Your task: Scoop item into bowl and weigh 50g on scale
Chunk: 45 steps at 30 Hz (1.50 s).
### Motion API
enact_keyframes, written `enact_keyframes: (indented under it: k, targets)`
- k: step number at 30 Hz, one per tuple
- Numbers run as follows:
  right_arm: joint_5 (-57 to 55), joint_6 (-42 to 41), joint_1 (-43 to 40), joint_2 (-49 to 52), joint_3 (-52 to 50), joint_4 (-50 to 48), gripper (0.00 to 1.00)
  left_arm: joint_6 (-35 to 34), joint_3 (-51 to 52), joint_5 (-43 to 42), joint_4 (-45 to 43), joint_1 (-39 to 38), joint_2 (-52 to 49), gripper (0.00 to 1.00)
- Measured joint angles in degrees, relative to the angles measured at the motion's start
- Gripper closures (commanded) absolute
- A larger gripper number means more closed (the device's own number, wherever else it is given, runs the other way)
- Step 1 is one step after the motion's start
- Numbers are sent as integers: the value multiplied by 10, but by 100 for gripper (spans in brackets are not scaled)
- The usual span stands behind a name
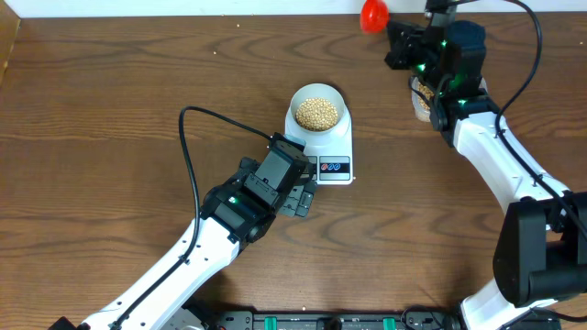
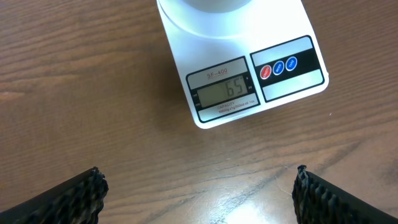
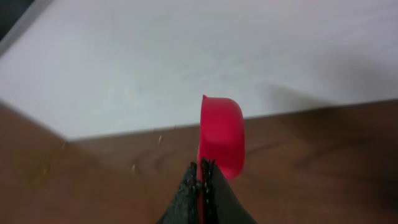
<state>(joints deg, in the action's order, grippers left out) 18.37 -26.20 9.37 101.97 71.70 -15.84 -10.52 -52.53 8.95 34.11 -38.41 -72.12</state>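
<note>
I take the scale [image 1: 326,151] as my reference; it lies flat on the brown wooden tabletop [image 1: 119,92]. The pale bowl [image 1: 295,101] stands on the scale's platform, at the end away from the display [image 2: 225,92]. The bowl holds the tan beans [image 1: 317,113], lying well below its rim. In my left wrist view the display reads 65. Beside it on the scale's front strip are three round buttons [image 2: 278,65], one red and two blue.

My left gripper [image 1: 305,195] hangs just off the display end of the scale, near its front corner, and I see no contact with it. Its fingers [image 2: 68,199] stand wide apart with nothing between them. Bare tabletop shows in the gap, and the scale's front edge lies just beyond the tips.

My right gripper [image 1: 390,32] is well apart from the scale, out past its bowl end and off to my right. Its fingers [image 3: 189,193] are pressed together on the thin handle of a red scoop [image 3: 222,140]. The scoop's cup stands on edge, so I cannot tell whether anything is in it. Behind the scoop a white wall [image 3: 186,56] meets the tabletop. Under that arm, also to the right of the scale, a tub [image 1: 422,96] with tan contents is mostly hidden.
</note>
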Motion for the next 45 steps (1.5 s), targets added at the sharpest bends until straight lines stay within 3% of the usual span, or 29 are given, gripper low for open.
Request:
enact_keyframes:
  k: [7, 12, 26, 45]
  targets:
    - [62, 114, 5, 0, 57, 200, 99, 0, 0, 0, 0, 0, 0, 2]
    - [70, 195, 10, 0, 105, 291, 99, 0, 0, 0, 0, 0, 0, 2]
    - [84, 341, 85, 0, 130, 395, 99, 0, 0, 0, 0, 0, 0, 2]
    - [39, 435, 115, 56, 131, 452, 99, 0, 0, 0, 0, 0, 0, 2]
